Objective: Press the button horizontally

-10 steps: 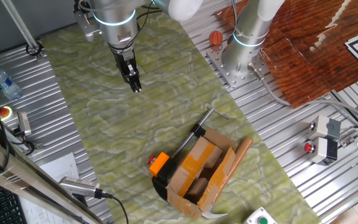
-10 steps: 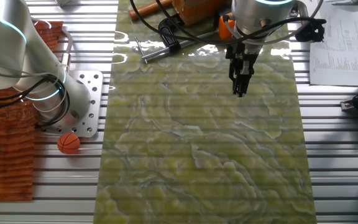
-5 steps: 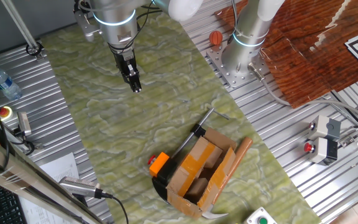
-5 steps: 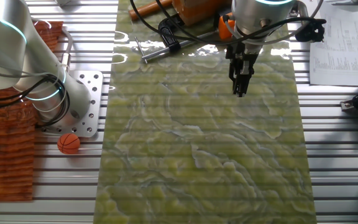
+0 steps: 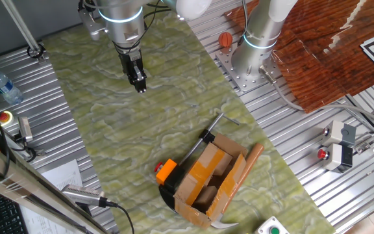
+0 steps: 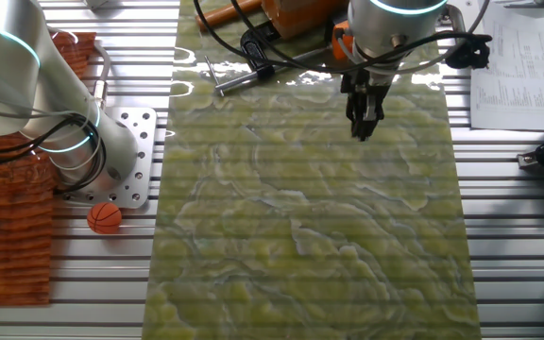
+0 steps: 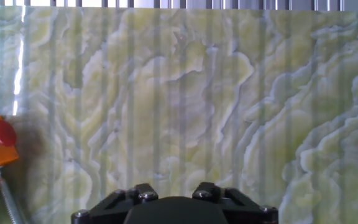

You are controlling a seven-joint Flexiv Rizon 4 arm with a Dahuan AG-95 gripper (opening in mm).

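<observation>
Hand view: button [image 7: 2, 132] at left edge; gripper [image 5: 139, 83] well apart above mat [image 5: 141, 130], finger state indiscernible.

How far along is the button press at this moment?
Nothing looks done: the button on its orange housing is untouched. In hand: the gripper hangs over the green mat, far from it; the hand view shows the button at its left edge. Left: approach, then push sideways.

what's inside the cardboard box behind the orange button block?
The cardboard box lies open on the green mat. Inside, only brown walls, orange-brown tape strips and dark gaps show. Its lower corners are shadowed, so small contents can't be ruled out. The button sits at its left side.
</observation>
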